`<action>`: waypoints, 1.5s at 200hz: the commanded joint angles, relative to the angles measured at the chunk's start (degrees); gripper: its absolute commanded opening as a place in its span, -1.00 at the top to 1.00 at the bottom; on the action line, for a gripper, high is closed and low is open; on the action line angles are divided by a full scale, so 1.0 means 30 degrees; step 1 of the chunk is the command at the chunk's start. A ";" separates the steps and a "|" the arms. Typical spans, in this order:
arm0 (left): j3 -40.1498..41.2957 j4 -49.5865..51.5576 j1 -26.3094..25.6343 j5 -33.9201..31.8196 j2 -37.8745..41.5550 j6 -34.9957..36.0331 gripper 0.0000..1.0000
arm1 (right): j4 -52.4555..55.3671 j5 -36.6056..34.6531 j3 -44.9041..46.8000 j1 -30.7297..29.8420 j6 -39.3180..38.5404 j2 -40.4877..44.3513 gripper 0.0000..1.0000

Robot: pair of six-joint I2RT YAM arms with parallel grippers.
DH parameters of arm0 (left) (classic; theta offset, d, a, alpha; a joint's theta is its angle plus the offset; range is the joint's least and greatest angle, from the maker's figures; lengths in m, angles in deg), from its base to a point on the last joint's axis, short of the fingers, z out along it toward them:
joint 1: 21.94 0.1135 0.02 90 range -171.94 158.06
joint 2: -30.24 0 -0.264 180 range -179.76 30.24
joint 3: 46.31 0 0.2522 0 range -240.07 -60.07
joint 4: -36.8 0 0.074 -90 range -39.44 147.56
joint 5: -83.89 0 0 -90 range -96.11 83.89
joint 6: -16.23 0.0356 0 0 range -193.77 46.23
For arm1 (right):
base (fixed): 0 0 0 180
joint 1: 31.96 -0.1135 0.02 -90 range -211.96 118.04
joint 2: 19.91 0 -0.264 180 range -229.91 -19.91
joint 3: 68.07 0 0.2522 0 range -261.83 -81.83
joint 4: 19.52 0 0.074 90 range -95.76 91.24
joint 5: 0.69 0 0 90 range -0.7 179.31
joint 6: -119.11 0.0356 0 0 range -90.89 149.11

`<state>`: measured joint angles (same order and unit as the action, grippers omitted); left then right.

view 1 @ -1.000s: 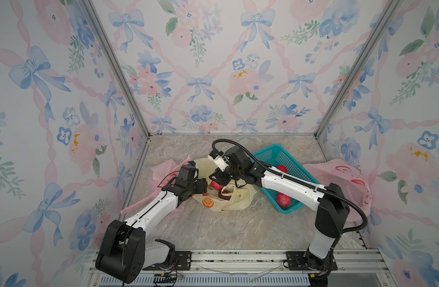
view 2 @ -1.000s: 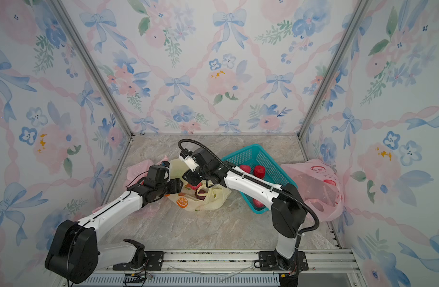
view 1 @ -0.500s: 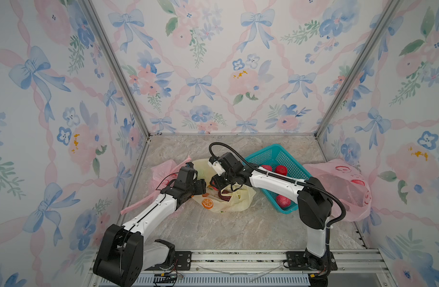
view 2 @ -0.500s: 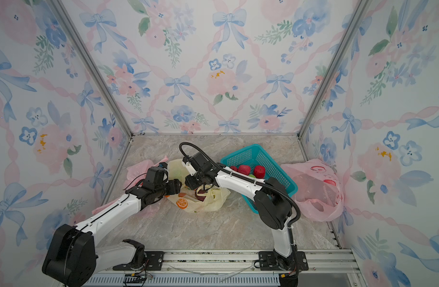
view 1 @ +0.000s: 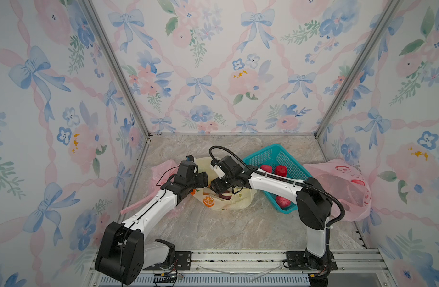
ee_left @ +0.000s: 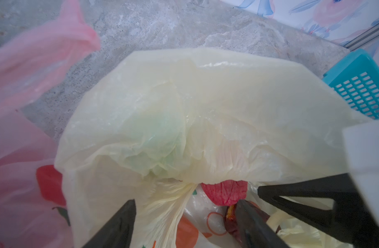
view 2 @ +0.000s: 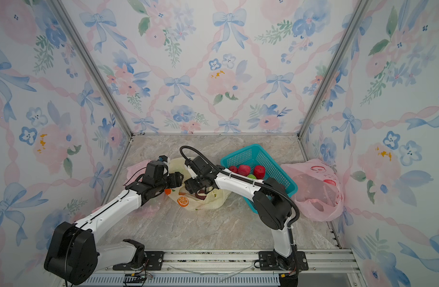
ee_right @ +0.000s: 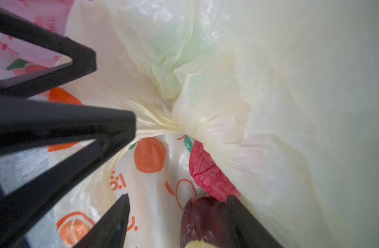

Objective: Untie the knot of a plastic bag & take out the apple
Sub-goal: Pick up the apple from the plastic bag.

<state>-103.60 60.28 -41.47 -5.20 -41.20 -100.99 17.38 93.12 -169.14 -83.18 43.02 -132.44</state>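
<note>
The marble-patterned desk [view 1: 226,228] carries a cream plastic bag [view 1: 238,203] printed with oranges, lying crumpled near its middle. Just beside it, toward the right wall, stands a teal basket [view 1: 275,155]. One pink bag [view 1: 163,169] lies by the left wall. A second pink bag [view 1: 342,184] slumps against the right wall, beside the basket.

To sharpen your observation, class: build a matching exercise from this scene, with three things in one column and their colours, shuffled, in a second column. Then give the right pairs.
Things:
1 basket
2 orange-print bag
3 bag leaning on the wall

Colours:
a pink
b teal
c pale yellow

Pairs: 1-b, 2-c, 3-a
</note>
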 commanded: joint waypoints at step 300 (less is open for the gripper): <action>0.0300 0.0109 -0.0308 -0.0528 0.3726 0.1903 -0.51 | -0.0689 0.6331 0.1384 0.2609 0.0324 0.5739 -0.09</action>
<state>-103.34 59.89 -41.68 -6.10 -31.52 -99.33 16.57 108.66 -169.29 -79.53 43.11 -121.57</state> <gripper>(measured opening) 0.758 0.571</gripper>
